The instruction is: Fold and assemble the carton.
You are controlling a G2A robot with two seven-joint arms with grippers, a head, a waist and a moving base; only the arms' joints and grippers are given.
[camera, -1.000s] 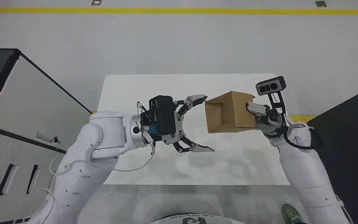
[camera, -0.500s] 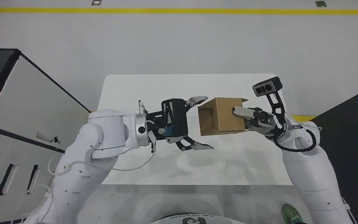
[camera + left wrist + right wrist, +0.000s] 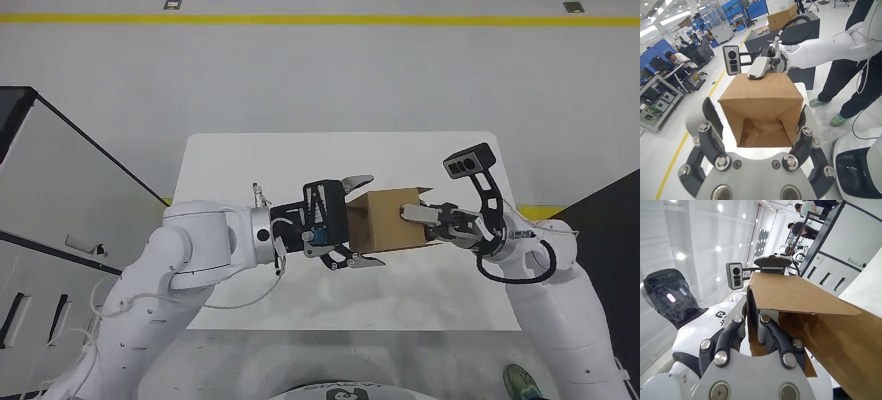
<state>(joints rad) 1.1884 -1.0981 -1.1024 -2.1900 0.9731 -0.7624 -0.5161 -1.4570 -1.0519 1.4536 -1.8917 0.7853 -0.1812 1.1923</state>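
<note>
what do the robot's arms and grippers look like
The left arm and right arm have glossy white shells with dark joints. The left gripper and right gripper each have a silver-grey base plate with round screws, black linkages and dark finger pads. A black camera on a bracket sits at the right wrist, where a black braided cable loops.

The white worktop (image 3: pixel 230 160) is a rectangle with rounded corners, its surface plain and matt. The carton (image 3: pixel 385 222) hangs over its middle, held clear of the surface. The worktop stands on a pale grey floor (image 3: pixel 320 80) with a yellow line (image 3: pixel 300 19) along the far side. A dark cabinet (image 3: pixel 40 170) stands just beside its right edge.
</note>
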